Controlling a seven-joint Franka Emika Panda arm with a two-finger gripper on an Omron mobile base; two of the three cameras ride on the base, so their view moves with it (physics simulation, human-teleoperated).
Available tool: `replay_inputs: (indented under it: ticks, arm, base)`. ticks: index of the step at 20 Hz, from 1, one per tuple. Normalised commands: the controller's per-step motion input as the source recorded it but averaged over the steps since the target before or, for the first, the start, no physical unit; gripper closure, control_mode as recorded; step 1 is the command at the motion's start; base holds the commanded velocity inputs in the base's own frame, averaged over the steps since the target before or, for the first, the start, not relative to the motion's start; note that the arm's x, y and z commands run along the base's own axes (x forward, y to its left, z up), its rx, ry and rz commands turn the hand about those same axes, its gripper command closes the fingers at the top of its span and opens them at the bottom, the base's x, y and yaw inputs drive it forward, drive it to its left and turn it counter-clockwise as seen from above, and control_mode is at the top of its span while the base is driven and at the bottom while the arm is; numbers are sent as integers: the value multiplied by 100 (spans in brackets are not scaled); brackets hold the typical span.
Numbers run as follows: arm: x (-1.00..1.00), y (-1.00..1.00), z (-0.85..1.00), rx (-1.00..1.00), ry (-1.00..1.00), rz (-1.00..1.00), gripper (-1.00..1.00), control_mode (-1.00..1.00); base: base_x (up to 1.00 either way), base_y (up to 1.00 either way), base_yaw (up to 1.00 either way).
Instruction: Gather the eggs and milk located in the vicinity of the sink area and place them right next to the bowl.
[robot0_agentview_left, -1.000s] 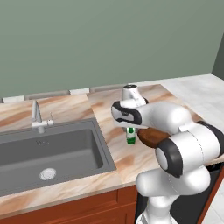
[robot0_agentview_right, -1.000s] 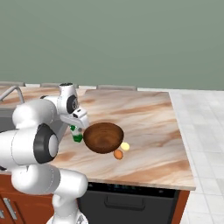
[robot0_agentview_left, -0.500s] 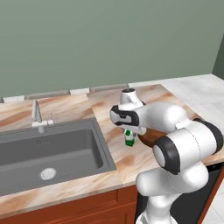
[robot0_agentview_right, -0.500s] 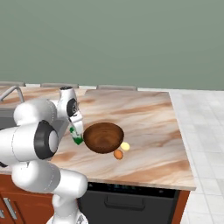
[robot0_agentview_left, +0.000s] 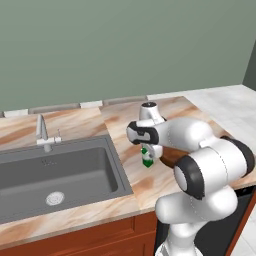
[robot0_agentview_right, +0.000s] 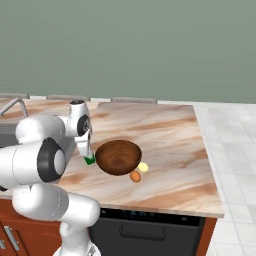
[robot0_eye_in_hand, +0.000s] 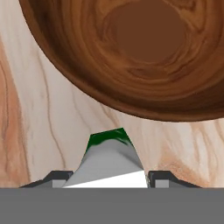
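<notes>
1. The gripper (robot0_eye_in_hand: 105, 181) is clenched on the milk (robot0_eye_in_hand: 109, 159): in the hand view the carton sits between the two dark finger tips at the bottom centre, its green band pointing up the frame toward the bowl (robot0_eye_in_hand: 131, 52).
2. In the left base view the milk (robot0_agentview_left: 147, 156) hangs under the gripper (robot0_agentview_left: 146, 150) at mid-frame, right of the sink (robot0_agentview_left: 55, 175) and just beside the bowl's (robot0_agentview_left: 167, 156) rim. I cannot tell from these views whether its base is touching the counter (robot0_agentview_left: 120, 122) or a little above it.
3. In the right base view the carton's green bottom (robot0_agentview_right: 90, 160) shows at centre-left, just left of the bowl (robot0_agentview_right: 118, 156). An orange egg (robot0_agentview_right: 135, 176) and a pale yellow round thing (robot0_agentview_right: 143, 167) — perhaps a second egg — lie against the bowl's lower right side.
4. Step in hand, as I judge it: the milk is being set down next to the bowl — the last part of the gathering, since the egg already lies beside it.
5. The next move calls for lowering the carton squarely onto the counter if it is not yet down, releasing the fingers, then lifting straight up so the carton is not tipped or knocked into the bowl.
</notes>
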Motion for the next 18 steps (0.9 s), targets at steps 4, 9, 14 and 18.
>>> replay_inputs:
  ticks: [4,9,14,18]
  arm:
    - [9,0,0,4,0,-31,100,-100]
    - [8,0,-1,1,0,-8,100,-100]
    - [20,0,-4,0,0,0,100,-100]
    - [28,0,-25,0,0,-1,100,-100]
  base:
    - [0,0,0]
    - [0,0,0]
    - [0,0,0]
    - [0,0,0]
